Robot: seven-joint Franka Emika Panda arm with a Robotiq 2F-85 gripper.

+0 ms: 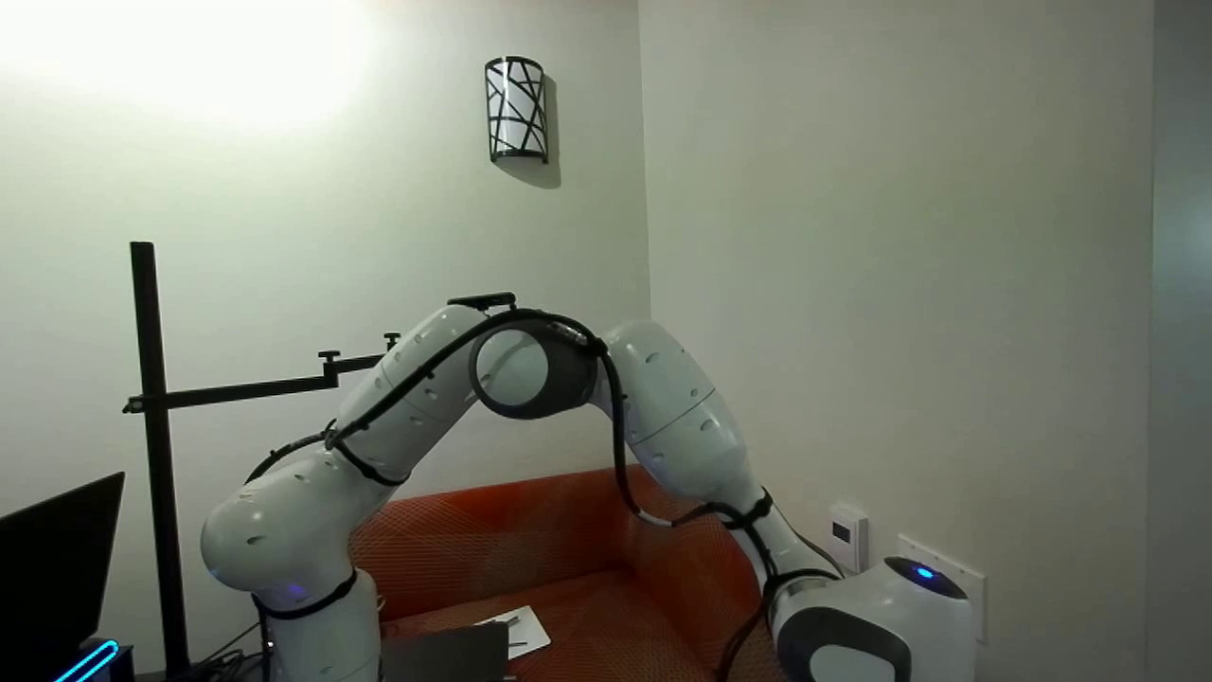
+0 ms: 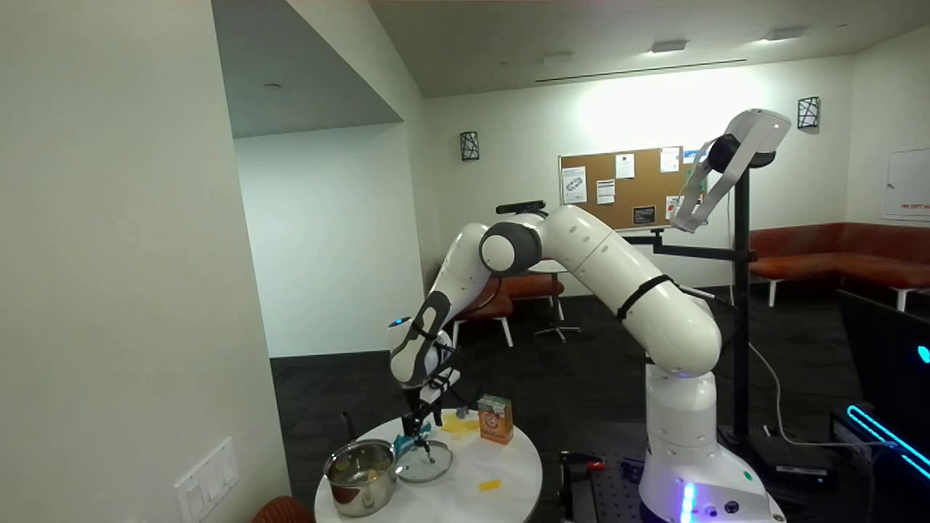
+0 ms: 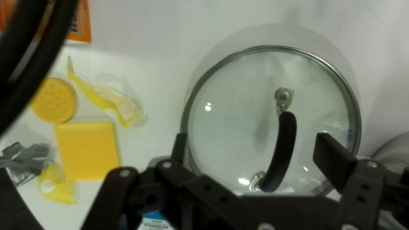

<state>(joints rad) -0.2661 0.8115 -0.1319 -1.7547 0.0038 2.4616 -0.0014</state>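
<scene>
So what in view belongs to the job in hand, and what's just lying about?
Job, as I read it:
gripper, jaws apart
glass lid, its black handle between the jaws in the wrist view
steel pot, beside the lid, probably

Lying about, it seems:
orange box
yellow square
round yellow piece
crumpled silver wrapper

One lid (image 3: pixel 246 124), one pot (image 2: pixel 354 497), one orange box (image 2: pixel 495 421)

Shows table (image 2: pixel 517 468) at bottom centre in an exterior view, bearing pot (image 2: pixel 363 498) left, baking-soda box (image 2: pixel 495 420) right, pot lid (image 2: pixel 418 471) between
</scene>
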